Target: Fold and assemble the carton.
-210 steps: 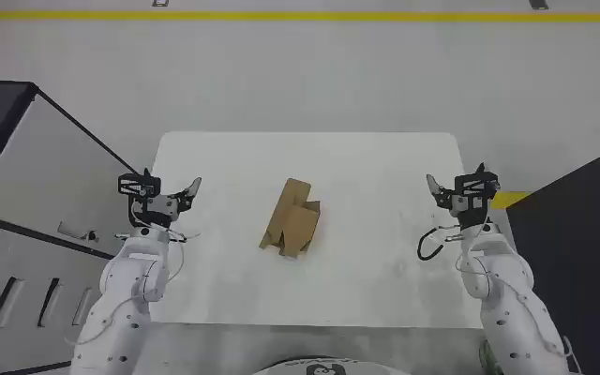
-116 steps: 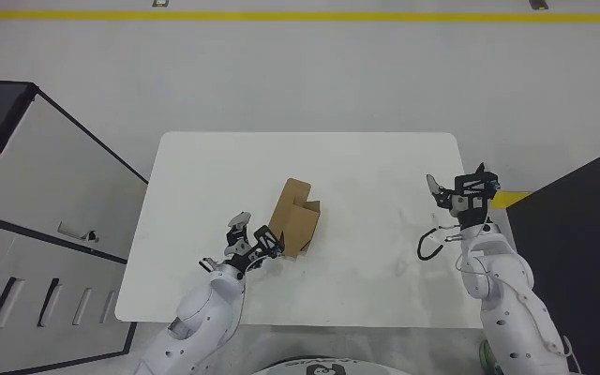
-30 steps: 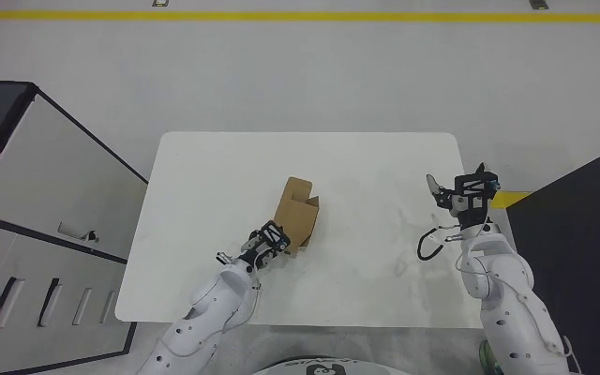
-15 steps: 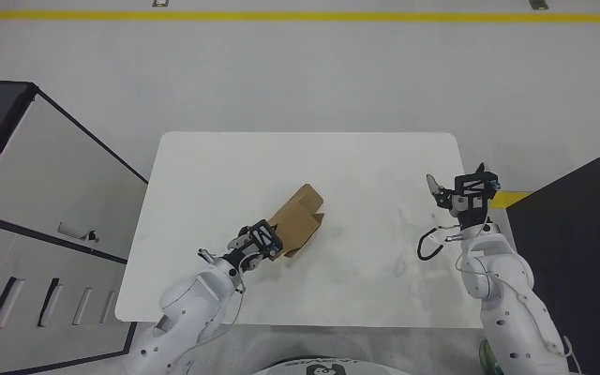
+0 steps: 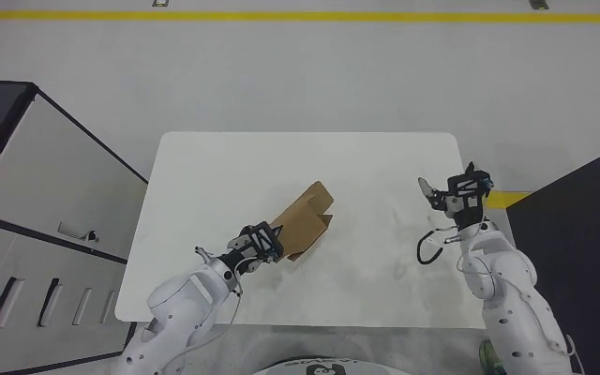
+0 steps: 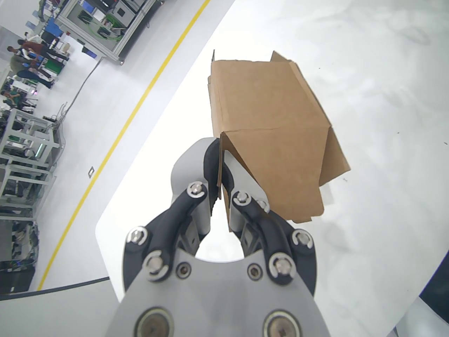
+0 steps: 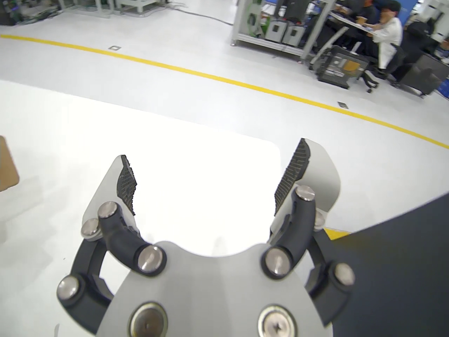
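Pale floor (image 5: 281, 75), yellow line (image 5: 300, 15)

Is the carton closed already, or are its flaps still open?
Open: the carton has loose flaps sticking out; the left gripper, jaws shut, pinches one flap's edge.

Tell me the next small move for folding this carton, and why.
Probably bring the right gripper over to the carton: the left gripper is shut on its edge, it is only partly formed, and the right one is open, well apart.
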`<state>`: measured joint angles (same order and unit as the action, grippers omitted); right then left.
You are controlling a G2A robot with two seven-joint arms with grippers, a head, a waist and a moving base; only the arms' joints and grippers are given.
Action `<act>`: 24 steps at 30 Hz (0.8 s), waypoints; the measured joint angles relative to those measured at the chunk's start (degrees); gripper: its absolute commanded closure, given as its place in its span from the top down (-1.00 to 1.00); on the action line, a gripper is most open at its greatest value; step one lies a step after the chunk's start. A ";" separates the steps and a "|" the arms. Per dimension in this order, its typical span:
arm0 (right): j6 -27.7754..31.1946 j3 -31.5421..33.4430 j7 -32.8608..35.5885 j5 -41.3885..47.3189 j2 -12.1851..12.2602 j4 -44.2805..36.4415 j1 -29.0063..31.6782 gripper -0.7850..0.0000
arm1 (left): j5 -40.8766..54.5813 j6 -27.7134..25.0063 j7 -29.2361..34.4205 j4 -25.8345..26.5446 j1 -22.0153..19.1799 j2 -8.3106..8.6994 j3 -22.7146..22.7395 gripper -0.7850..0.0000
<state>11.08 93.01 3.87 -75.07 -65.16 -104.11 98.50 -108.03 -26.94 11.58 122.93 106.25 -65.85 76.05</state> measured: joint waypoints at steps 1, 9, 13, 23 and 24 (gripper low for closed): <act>4.57 0.95 1.88 1.27 0.32 -0.45 -0.19 1.00 | 0.87 -1.61 0.37 0.35 -0.12 0.10 0.33 -1.00; 31.71 7.27 19.43 15.69 2.60 -0.40 -4.57 1.00 | 8.59 -9.95 2.65 2.59 -1.55 0.60 2.51 -1.00; 37.24 7.38 29.09 25.20 3.36 1.11 -6.99 1.00 | 13.03 -12.30 4.11 3.14 -2.06 0.76 3.39 -1.00; 38.10 6.55 28.59 25.20 3.41 1.56 -6.76 1.00 | 13.16 -12.26 4.89 2.79 -2.50 0.83 3.17 -1.00; 39.53 5.92 29.36 26.33 3.53 2.17 -6.85 1.00 | 13.11 -12.50 5.03 2.75 -2.73 0.87 2.97 -1.00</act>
<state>50.61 98.93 33.23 -48.75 -61.62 -101.94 91.65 -94.92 -39.44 16.61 125.68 103.53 -64.98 79.03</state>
